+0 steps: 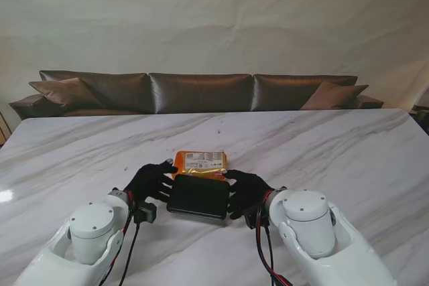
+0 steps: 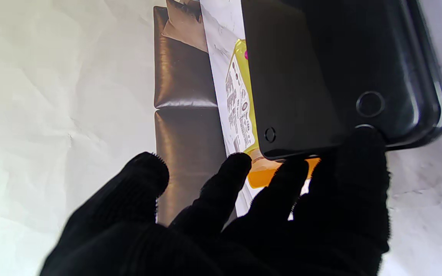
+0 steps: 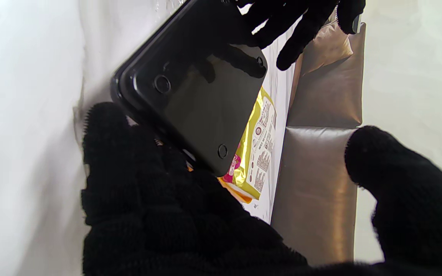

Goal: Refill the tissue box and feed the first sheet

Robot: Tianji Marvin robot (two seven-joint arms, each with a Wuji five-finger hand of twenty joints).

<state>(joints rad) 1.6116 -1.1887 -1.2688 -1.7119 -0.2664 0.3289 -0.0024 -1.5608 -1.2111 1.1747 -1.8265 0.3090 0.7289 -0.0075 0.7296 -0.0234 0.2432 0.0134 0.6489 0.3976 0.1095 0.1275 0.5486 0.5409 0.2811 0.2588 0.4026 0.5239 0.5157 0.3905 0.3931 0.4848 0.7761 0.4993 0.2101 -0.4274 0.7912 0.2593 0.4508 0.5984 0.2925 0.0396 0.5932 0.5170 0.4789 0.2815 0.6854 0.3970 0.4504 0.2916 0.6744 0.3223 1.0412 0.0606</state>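
Tissue box, black and glossy, is held up above the marble counter close in front of us, between our two gloved hands. Our left robot hand presses its fingertips against the box's left end, fingers spread along that edge. Our right robot hand does the same at the right end, thumb held apart from the other fingers. We're gripping the box from both sides. Just beyond it, touching or tucked partly under its far edge, lies the yellow-and-orange tissue pack, printed label facing up. The box is lifted off the counter, not resting on it. Farther off, a brown sofa lines the counter's far side.
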